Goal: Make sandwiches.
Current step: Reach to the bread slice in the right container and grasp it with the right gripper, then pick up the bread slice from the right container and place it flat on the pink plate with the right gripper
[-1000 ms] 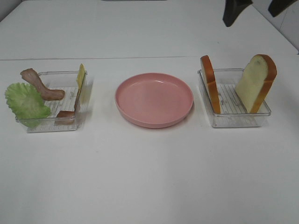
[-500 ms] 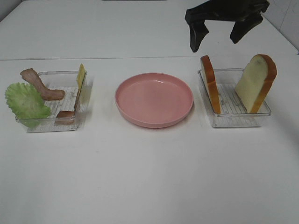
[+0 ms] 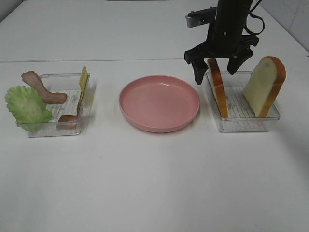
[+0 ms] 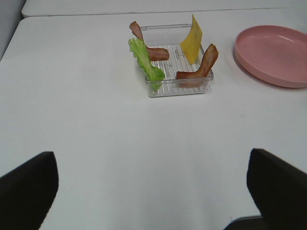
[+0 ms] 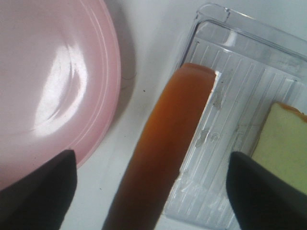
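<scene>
Right end effector (image 3: pixel 216 75) now much lower, seemingly astride one upright bread slice (image 3: pixel 218 93).

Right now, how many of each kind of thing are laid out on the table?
Bread slices: 2
Lettuce leaf: 1
Bacon strips: 2
Cheese square: 1
Pink plate: 1
Clear trays: 2
Total: 9

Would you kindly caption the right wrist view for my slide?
Open right gripper straddles the standing bread slice beside the pink plate.
</scene>
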Tool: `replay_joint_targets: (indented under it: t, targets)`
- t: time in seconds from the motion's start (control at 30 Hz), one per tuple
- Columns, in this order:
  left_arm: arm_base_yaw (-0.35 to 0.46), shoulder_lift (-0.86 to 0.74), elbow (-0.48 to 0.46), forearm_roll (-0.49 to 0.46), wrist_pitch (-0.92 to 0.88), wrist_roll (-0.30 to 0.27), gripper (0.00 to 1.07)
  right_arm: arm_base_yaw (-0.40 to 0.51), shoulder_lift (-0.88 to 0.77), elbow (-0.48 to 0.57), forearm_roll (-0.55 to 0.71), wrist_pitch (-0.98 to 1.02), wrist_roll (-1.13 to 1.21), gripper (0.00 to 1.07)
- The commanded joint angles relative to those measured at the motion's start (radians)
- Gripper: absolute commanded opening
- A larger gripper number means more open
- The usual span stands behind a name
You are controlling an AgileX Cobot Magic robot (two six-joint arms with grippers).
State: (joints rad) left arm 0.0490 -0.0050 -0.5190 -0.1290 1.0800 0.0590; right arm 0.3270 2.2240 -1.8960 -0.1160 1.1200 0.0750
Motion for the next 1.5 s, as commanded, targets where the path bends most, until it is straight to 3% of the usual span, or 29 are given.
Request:
replay_joint_targets:
  t: [0.03, 0.07, 0.13, 0.17, 0.2, 0.27, 0.3, 0.33, 0.8, 0.9, 1.17, 1.23, 1.33, 1.5]
  targets:
    - [0.002, -0.013, 0.002, 0.002, -0.004, -0.004, 1.01, 0.000, 0.016, -0.005, -0.019, 0.001, 0.006, 0.73]
    - [0.002, -0.013, 0.002, 0.002, -0.004, -0.004, 1.01, 0.000, 0.027, -0.005, -0.022, 0.007, 0.006, 0.61]
    - [0.002, -0.013, 0.002, 0.002, -0.004, -0.004, 1.01, 0.000, 0.032, -0.005, -0.022, 0.008, 0.006, 0.55]
    - [0.002, -0.013, 0.002, 0.002, -0.004, -0.004, 1.01, 0.000, 0.035, -0.005, -0.021, 0.009, 0.006, 0.43]
    - [0.002, -0.013, 0.002, 0.002, -0.004, -0.004, 1.01, 0.000, 0.035, -0.005, -0.021, 0.009, 0.006, 0.43]
    - [0.002, -0.013, 0.002, 0.002, -0.004, -0.004, 1.01, 0.000, 0.031, -0.005, -0.025, 0.012, 0.005, 0.07]
    - [0.002, -0.013, 0.002, 0.002, -0.004, -0.004, 1.01, 0.000, 0.031, -0.005, -0.025, 0.012, 0.005, 0.07]
    - [0.002, -0.013, 0.002, 0.002, -0.004, -0.004, 1.01, 0.000, 0.028, -0.006, -0.028, 0.019, 0.001, 0.00]
    - [0.002, -0.013, 0.002, 0.002, -0.004, -0.004, 1.01, 0.000, -0.114, -0.014, -0.028, 0.106, -0.050, 0.00]
    - [0.002, -0.013, 0.002, 0.002, -0.004, -0.004, 1.01, 0.000, -0.172, -0.058, 0.008, 0.129, -0.049, 0.00]
    - [0.002, -0.013, 0.002, 0.002, -0.004, -0.004, 1.01, 0.000, -0.213, -0.111, 0.196, 0.125, -0.069, 0.00]
    - [0.002, -0.013, 0.002, 0.002, -0.004, -0.004, 1.01, 0.000, -0.191, -0.110, 0.350, 0.103, -0.126, 0.00]
    - [0.002, -0.013, 0.002, 0.002, -0.004, -0.004, 1.01, 0.000, -0.171, -0.110, 0.439, 0.084, -0.139, 0.00]
    - [0.002, -0.013, 0.002, 0.002, -0.004, -0.004, 1.01, 0.000, -0.119, -0.110, 0.516, 0.070, -0.141, 0.00]
